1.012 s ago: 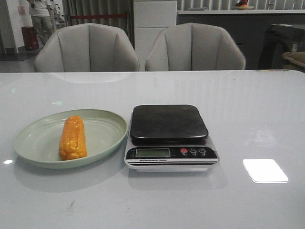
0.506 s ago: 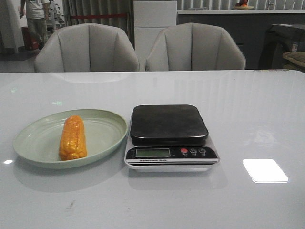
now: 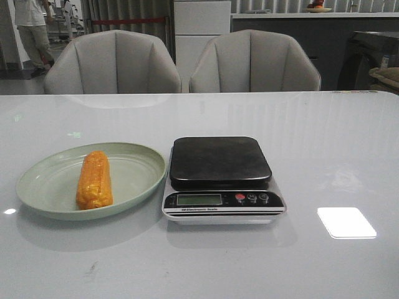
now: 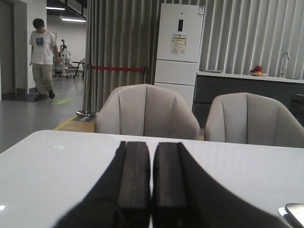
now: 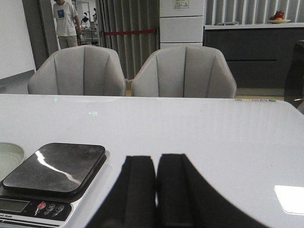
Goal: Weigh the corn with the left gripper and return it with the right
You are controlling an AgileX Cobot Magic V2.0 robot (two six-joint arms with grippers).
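Nothing on the table moved; corn stays plated.

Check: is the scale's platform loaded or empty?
Empty: the scale platform is bare, and the corn lies on the green plate.

This looks like an office pantry or showroom: two grey padded chairs at 12 o'clock behind the glossy white table, a tall white fridge, a dark counter with sink.

orange-yellow corn, lying on green plate
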